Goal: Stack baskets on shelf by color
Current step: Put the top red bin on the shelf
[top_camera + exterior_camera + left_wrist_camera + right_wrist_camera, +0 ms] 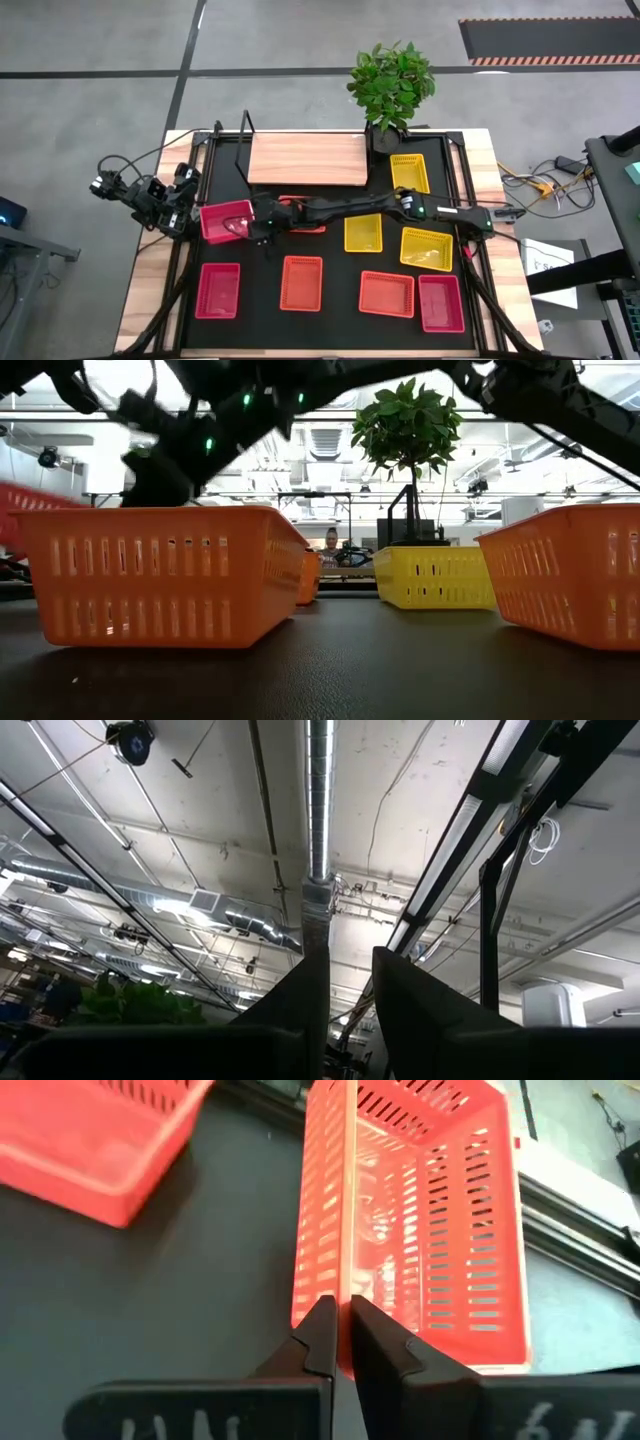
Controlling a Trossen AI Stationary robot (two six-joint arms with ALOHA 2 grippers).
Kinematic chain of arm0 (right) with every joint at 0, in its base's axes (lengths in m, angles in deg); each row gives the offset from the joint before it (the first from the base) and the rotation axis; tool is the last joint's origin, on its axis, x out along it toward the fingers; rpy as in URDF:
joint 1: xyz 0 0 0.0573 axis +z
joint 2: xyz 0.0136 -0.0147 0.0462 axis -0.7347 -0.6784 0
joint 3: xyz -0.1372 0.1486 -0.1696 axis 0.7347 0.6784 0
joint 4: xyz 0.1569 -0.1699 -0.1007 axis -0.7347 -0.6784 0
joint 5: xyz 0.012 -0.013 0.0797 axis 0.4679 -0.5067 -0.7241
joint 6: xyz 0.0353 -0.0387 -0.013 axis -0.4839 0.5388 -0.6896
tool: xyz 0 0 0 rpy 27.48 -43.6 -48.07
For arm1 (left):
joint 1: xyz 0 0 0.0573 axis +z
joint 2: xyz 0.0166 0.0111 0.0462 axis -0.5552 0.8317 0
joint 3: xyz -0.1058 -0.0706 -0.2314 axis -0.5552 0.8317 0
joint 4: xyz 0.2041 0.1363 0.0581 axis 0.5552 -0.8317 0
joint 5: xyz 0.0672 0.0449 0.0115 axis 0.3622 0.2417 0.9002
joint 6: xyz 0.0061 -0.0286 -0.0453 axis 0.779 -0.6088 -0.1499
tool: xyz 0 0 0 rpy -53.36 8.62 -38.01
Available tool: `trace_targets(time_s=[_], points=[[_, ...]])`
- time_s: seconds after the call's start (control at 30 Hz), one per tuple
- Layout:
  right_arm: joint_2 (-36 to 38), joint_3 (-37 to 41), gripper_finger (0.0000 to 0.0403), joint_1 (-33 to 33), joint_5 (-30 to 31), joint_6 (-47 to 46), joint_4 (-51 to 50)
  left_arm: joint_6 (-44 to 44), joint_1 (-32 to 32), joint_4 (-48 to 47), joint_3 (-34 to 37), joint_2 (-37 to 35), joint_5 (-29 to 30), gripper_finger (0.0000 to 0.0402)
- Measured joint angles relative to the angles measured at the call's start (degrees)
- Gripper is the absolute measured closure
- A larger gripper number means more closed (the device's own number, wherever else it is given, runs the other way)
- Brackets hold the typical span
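My right gripper [252, 226] reaches across to the table's left half and is shut on a red basket [227, 221], which also shows in the right wrist view [420, 1220]. My left gripper [350, 1015] stays folded at the table's left edge [165, 200], pointing up at the ceiling, its fingers a little apart and empty. The light-wood shelf [308, 158] with its black frame [245, 140] lies at the far middle, bare. Two more red, three orange and three yellow baskets rest on their bottoms on the black tabletop. My right gripper pinches the rim of the red basket's wall [343, 1295] on its right-hand side, one finger inside the basket and one outside. The fingers come from the table's right, slanting down. The basket sits tilted and looks lifted off the tabletop.
A potted plant [390, 85] stands at the shelf's far right corner. A red basket [218, 290], orange baskets [301, 283] [386, 293] and a pink one [441, 303] line the near side. Yellow baskets [410, 172] [363, 232] [426, 248] sit right. An orange one [310, 226] lies under my right arm.
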State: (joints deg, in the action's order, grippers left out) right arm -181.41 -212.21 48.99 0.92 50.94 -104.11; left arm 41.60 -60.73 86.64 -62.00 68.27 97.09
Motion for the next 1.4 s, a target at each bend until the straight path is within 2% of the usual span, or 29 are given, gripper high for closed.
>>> trace_targets(time_s=[0.17, 0.43, 0.57, 0.7, 0.87, 0.93, 1.07, 1.4], points=[[4.09, 0.0, 0.0392, 0.31, 0.75, -1.66, -8.88, -0.02, 0.01, -0.07, 0.0, -0.02, 0.0, 0.0339], [11.75, 0.0, 0.0392, 1.29, 11.0, -6.1, -26.18, -0.17, 0.01, -0.09, 0.0, -0.07, -0.02, 0.0339], [15.76, 0.0, 0.0392, 1.34, 15.41, -14.06, -35.46, -0.2, 0.01, -0.16, 0.0, -0.07, -0.02, 0.0339], [17.95, -0.02, 0.0392, 0.41, 25.32, -25.38, -42.0, -0.2, 0.0, -0.21, 0.0, -0.04, -0.02, 0.0339], [16.32, 0.11, 0.0392, -1.01, 35.14, -36.18, -40.24, -0.2, -0.01, -0.16, 0.0, -0.07, -0.02, 0.0339], [14.97, 0.11, 0.0392, -1.49, 37.22, -40.93, -40.22, -0.17, -0.02, 0.05, -0.02, -0.07, -0.02, 0.0339], [11.71, 0.13, 0.0392, -2.55, 37.56, -44.98, -37.67, 0.11, 0.01, 0.26, 0.0, -0.07, -0.02, 0.0339], [7.58, 0.13, 0.0385, -3.9, 37.47, -45.0, -31.8, 0.09, 0.01, 0.38, -0.02, -0.09, -0.02, 0.0339]])
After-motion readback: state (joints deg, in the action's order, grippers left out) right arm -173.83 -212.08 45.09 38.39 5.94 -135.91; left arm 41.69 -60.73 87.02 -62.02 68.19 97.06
